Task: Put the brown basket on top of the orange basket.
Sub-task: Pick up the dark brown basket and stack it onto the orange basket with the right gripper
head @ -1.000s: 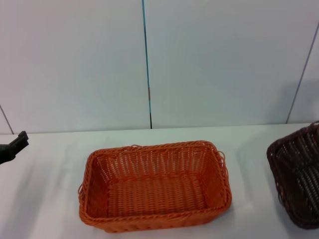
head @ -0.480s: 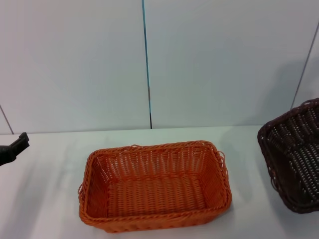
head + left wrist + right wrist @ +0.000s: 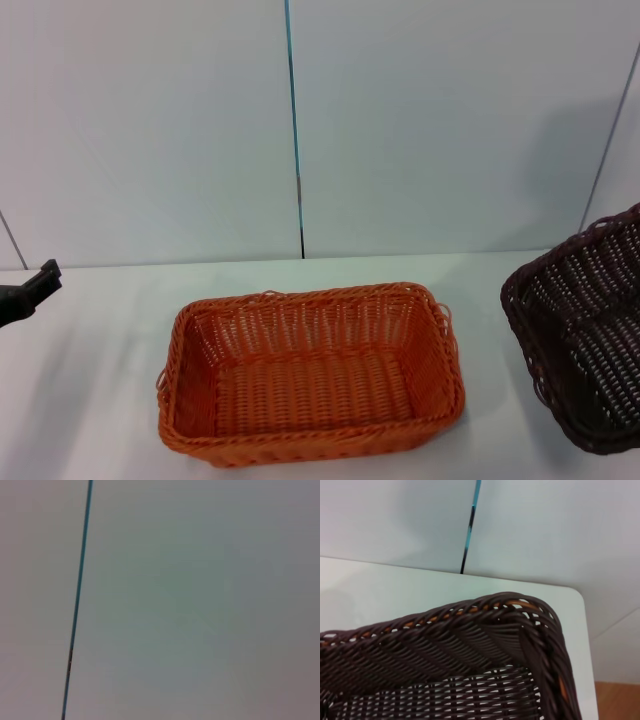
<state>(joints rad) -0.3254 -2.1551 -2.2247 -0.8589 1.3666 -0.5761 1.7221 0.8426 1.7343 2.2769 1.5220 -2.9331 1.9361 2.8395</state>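
The brown basket (image 3: 585, 335) hangs tilted at the desk's (image 3: 100, 400) right edge, apart from the orange basket (image 3: 310, 375) at centre. The right pincer is out of view; left pincer (image 3: 25, 290) idle, opening unclear.

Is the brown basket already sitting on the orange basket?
No: in the head view the brown basket is tilted at the right edge, apart from the orange basket on the table.

A bare test bench or lab stand is showing here: a plain white table (image 3: 100, 400) is sitting against white wall panels (image 3: 450, 120) split by a thin blue seam (image 3: 293, 120), with wood flooring (image 3: 617, 700) peeking past the table's corner.
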